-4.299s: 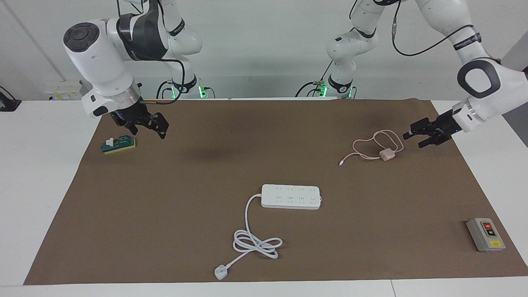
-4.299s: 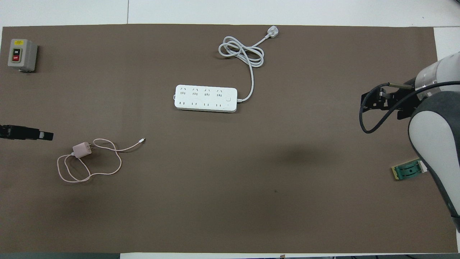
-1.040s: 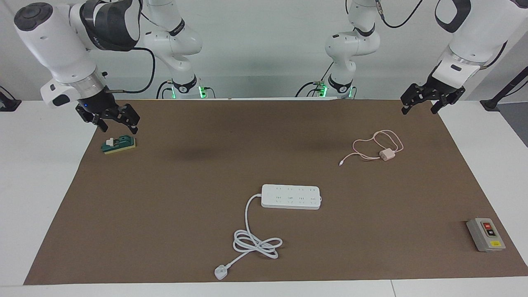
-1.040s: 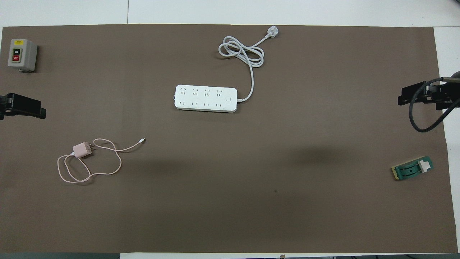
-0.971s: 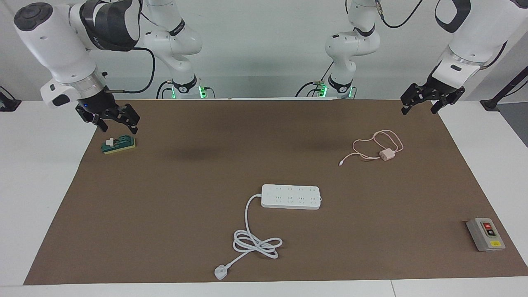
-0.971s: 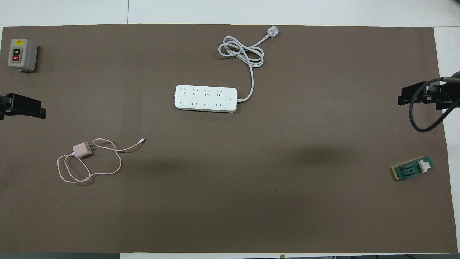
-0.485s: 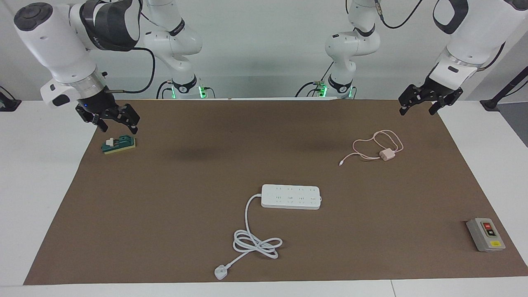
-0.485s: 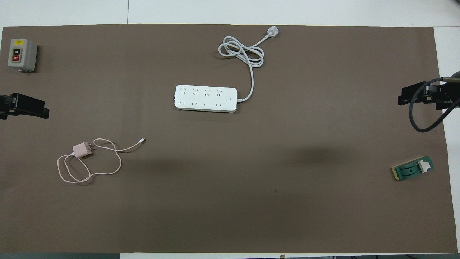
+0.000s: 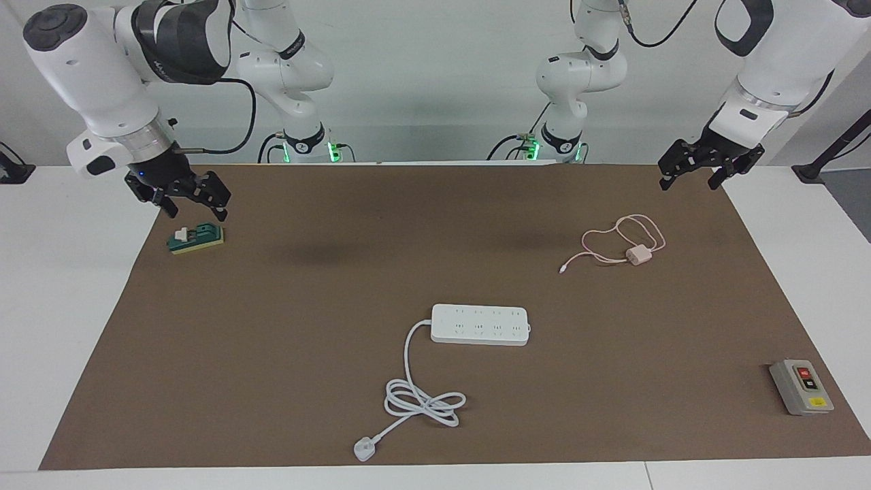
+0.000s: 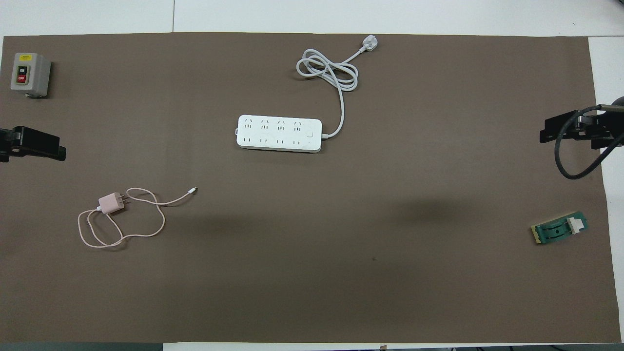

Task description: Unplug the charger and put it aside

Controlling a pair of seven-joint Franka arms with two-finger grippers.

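Note:
The pale pink charger (image 9: 637, 256) lies on the brown mat (image 9: 306, 286) with its thin pink cable (image 9: 622, 231) looped beside it. It is unplugged and apart from the white power strip (image 9: 480, 324), nearer to the robots and toward the left arm's end. It also shows in the overhead view (image 10: 111, 203), as does the strip (image 10: 279, 133). My left gripper (image 9: 688, 181) is open and empty, raised over the mat's edge at the left arm's end. My right gripper (image 9: 197, 209) is open and empty, raised farther from the robots than a green block (image 9: 196, 238).
A grey switch box (image 9: 801, 386) with red and yellow marks sits at the mat's corner farthest from the robots, at the left arm's end. The strip's thick white cord (image 9: 422, 401) coils farther from the robots than the strip and ends in a plug (image 9: 364, 449).
Since 4.3 s ago my left gripper has risen and drawn back from beside the charger, and my right gripper has shifted toward its end of the table. Over the last second almost nothing moved.

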